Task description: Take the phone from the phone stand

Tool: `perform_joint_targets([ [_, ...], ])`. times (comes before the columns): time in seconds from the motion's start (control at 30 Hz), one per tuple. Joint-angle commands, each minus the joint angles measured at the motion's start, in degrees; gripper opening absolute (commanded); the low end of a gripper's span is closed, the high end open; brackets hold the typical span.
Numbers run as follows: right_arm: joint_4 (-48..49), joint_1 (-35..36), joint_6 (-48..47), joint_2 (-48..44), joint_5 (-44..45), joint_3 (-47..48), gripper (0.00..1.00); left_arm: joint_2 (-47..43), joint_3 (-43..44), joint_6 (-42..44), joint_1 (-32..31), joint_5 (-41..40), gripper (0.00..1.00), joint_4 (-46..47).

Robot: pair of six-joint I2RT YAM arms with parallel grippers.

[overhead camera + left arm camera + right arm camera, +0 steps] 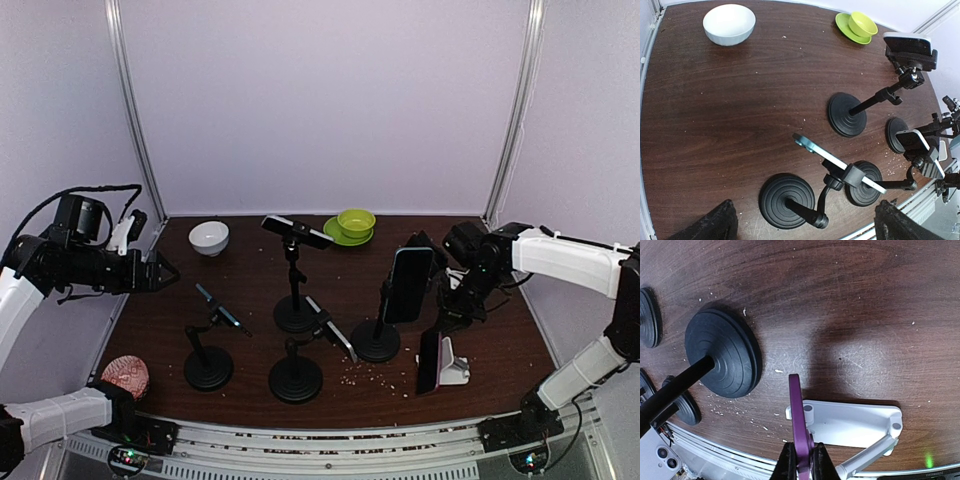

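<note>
We judge the task barely begun: our right gripper (801,460) is clenched on the top edge of the phone (796,415), not yet lifted off the white phone stand (850,422) at four o'clock, while the left gripper (165,270) hangs released at nine o'clock.

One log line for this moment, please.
right gripper: shut on phone edge | phone: at stand, not lifted clear | left gripper: open, empty
</note>
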Motion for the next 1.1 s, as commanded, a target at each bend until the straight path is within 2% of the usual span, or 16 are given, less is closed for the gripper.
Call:
perform_joint_targets([
  [0.0,0.09,0.39,1.2,-3.19,1.01,0.12,0.0,0.01,2.27,0.71,-0.29,0.73,0.84,1.48],
  [0.3,-3.62,0.33,1.55,-8.63,-0.82,2.62,0.0,-1.17,3.44,-0.22,-0.36,0.28,0.84,0.25],
  [0.7,-9.6,-0.53,2.34,-15.33,-0.85,12.07,0.0,-0.92,6.6,-0.62,-0.32,-0.65,0.84,-1.01],
  [0.93,-11.19,-6.92,1.87,-18.38,-1.66,18.34,0.0,-0.22,8.42,-1.08,-0.3,-1.0,0.84,-1.07],
  [1.07,-6.12,-13.25,2.97,-22.26,-2.82,17.62,0.0,0.1,9.18,-1.33,-0.34,-0.59,0.84,-1.14],
])
